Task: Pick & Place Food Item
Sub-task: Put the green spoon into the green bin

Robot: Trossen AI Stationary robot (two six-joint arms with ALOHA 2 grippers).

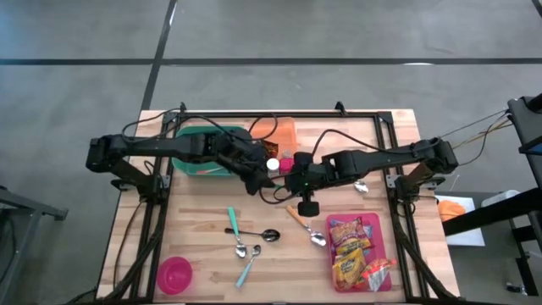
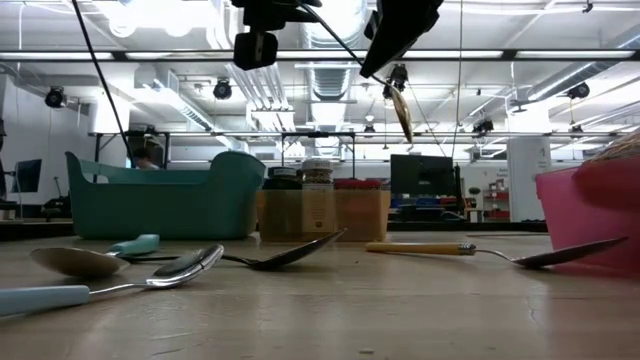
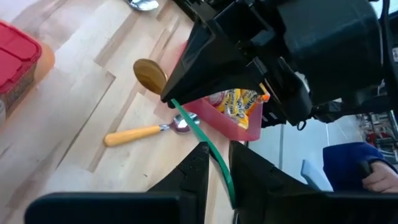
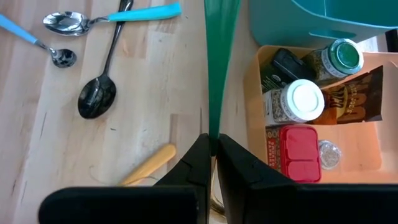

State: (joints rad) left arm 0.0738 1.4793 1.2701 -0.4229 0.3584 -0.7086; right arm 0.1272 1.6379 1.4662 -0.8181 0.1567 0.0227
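Green-handled spoon with a golden bowl (image 4: 217,62) aloft over the middle of the wooden table (image 1: 203,229), just beside the rim of the orange plastic bin (image 4: 251,112). Right gripper's (image 4: 214,152) fingers clenched on its handle. Left gripper's (image 3: 222,165) fingers flanking the handle's other end, grasp impossible to tell. Bare wood underneath, yellow-handled spoon (image 3: 140,132) lying near.

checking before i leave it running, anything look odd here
Yes: a green-handled spoon is up in mid-air over the table's middle, clamped in the right gripper, with its handle reaching into the left gripper. That is odd for a food task. The snack packets lie in the pink tray.
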